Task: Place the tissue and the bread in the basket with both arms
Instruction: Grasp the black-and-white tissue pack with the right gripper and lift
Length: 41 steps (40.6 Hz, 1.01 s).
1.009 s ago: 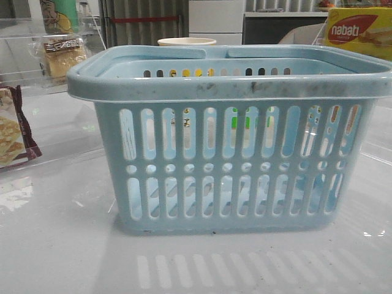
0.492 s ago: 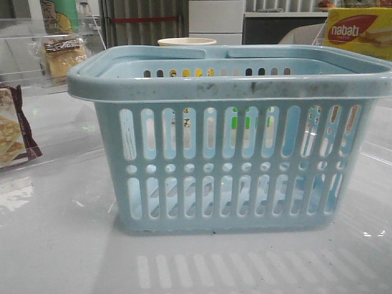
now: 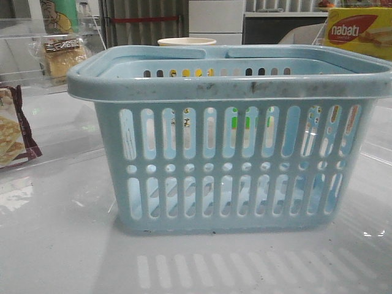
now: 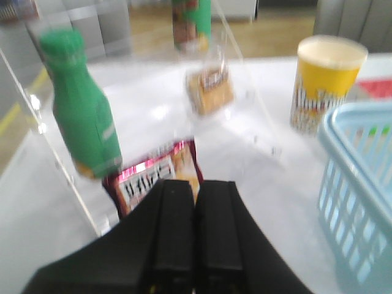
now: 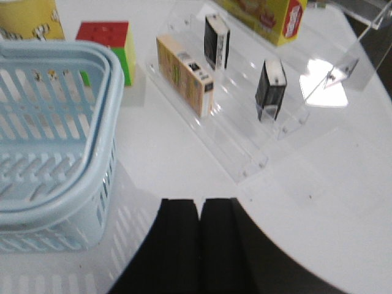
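The light-blue slotted basket (image 3: 233, 153) stands mid-table; nothing shows inside it through the slots. It also shows in the left wrist view (image 4: 361, 184) and the right wrist view (image 5: 55, 122). The bread (image 3: 61, 58), golden-brown in a clear wrapper, stands on a clear shelf at the far left (image 4: 210, 92). Two small black tissue packs (image 5: 271, 89) (image 5: 216, 41) stand upright on a clear stepped shelf to the basket's right. My left gripper (image 4: 195, 184) is shut and empty, above a maroon-edged snack packet (image 4: 156, 177). My right gripper (image 5: 200, 202) is shut and empty over bare table beside the basket. Neither arm shows in the front view.
A green bottle (image 4: 82, 116) stands on the left shelf near the bread. A yellow cup (image 4: 324, 79) stands behind the basket. A beige box (image 5: 184, 73), a colour cube (image 5: 107, 40) and the yellow nabati box (image 5: 269, 18) are on the right side.
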Tool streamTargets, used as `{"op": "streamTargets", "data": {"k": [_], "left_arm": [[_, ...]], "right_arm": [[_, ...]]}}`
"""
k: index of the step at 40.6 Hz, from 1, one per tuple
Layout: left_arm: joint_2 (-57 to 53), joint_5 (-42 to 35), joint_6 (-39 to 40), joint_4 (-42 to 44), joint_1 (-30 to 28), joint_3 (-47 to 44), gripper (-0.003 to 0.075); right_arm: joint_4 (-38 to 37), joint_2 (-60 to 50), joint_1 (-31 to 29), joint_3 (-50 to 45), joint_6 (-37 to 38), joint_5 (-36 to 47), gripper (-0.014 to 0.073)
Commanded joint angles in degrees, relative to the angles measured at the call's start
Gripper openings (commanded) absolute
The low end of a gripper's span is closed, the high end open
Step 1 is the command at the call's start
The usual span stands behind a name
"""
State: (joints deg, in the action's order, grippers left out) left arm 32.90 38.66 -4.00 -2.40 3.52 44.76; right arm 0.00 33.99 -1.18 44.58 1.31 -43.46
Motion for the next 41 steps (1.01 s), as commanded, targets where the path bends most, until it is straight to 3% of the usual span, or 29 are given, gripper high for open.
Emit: {"op": "streamTargets", "data": {"k": [1,9,12,18,22,31,41], "left_arm": [[2.6,-3.0,0.7,-0.6,0.0,0.6,0.0094],[6.1,-1.8,0.7,-0.6,0.0,-1.2,0.0103],[7.1,-1.8,0.7,-0.4,0.0,-1.5,0.0142],[7.6,-1.9,0.7,-0.2,0.0,-1.4,0.0412],[7.8,-2.0,0.7,-0.2,0.0,-1.4,0.0512],[7.8,-2.0,0.7,-0.2,0.0,-1.4,0.0506],[7.8,-2.0,0.7,-0.2,0.0,-1.4,0.0506]], "right_arm": [[-1.9,2.9,-0.4,2.1,0.0,1.2,0.0057],[-3.0,7.2,-0.4,2.1,0.0,-0.8,0.0065],[-3.0,8.2,-0.4,2.1,0.0,-0.8,0.0141],[-3.0,9.1,-0.4,2.0,0.0,-0.7,0.0412],[-3.5,9.5,-0.4,2.0,0.0,-0.3,0.049],[-5.7,14.6,-0.6,2.7,1.2,3.8,0.0486],[-5.6,26.9,-6.7,11.6,1.8,3.8,0.0486]]}}
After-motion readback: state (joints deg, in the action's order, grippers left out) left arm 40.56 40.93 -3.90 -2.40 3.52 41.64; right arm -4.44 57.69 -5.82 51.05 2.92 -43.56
